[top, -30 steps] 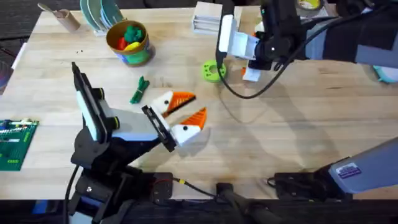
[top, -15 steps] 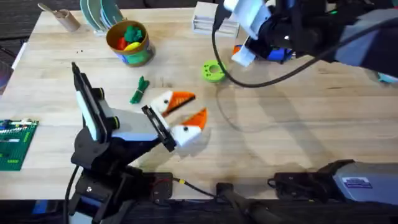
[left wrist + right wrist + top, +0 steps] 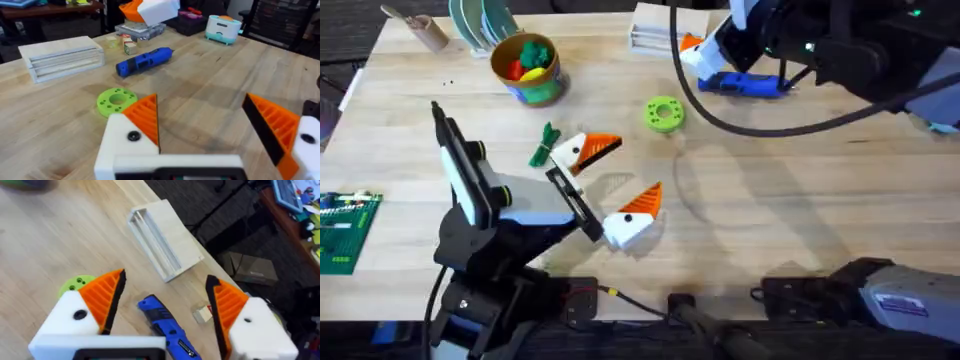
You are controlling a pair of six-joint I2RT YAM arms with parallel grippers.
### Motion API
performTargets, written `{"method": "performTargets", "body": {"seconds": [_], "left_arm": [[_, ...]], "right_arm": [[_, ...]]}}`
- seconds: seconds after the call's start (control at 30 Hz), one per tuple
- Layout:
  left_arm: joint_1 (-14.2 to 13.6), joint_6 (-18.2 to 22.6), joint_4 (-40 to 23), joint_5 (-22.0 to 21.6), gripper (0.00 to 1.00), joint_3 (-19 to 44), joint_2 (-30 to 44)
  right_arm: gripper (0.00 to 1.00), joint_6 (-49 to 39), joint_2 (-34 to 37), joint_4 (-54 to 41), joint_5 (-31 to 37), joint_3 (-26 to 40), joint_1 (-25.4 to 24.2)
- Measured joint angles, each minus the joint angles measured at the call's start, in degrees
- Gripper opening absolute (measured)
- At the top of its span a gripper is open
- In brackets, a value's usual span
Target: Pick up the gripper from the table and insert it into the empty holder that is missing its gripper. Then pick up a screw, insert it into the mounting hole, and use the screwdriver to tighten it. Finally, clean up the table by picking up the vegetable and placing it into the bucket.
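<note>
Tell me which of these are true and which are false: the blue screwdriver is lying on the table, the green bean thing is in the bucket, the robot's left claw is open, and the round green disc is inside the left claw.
1. The screwdriver lies on the table. True.
2. The vegetable is in the bucket. False: it lies on the table beside the left gripper.
3. The left gripper is open. True.
4. The green disc sits between the left gripper's fingers. False: it lies apart, farther up the table.
5. The right gripper is shut. False: it is open above the screwdriver.
</note>
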Motion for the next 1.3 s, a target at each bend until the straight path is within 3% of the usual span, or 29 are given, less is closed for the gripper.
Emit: {"method": "performTargets", "body": {"seconds": [0.1,0.23,0.43,0.57,0.7,0.83,1.03,1.3], "left_arm": [[0.00,-0.48,-1.44,-1.18,0.993,0.52,0.02],[-0.02,-3.88,-17.87,-6.84,0.993,7.48,0.06],[-0.02,-8.00,-43.92,-22.49,0.993,27.62,3.41],[-0.02,-9.62,-55.21,-32.51,0.993,41.52,9.80],[-0.02,-10.26,-57.42,-39.35,0.994,49.77,19.24],[-0.02,-9.14,-56.12,-44.31,0.992,53.50,27.86],[-0.02,-7.12,-54.76,-50.10,0.993,54.18,33.96],[0.39,1.01,-54.72,-57.46,0.991,53.47,41.43]], "right_arm": [[0.991,0.37,0.02,0.28,-1.03,0.00,0.60],[0.992,0.51,0.01,0.46,-1.67,0.00,1.12],[0.992,0.68,0.00,0.61,-2.05,0.00,1.67],[0.992,0.68,0.02,0.66,-2.06,0.00,2.22],[0.992,0.68,0.01,0.67,-2.06,0.00,2.46],[0.991,0.68,0.02,0.47,-2.06,0.00,2.46],[0.992,0.70,0.01,-0.43,-2.06,0.00,2.46],[0.992,0.70,0.02,-1.03,-2.06,0.00,2.46]]}}
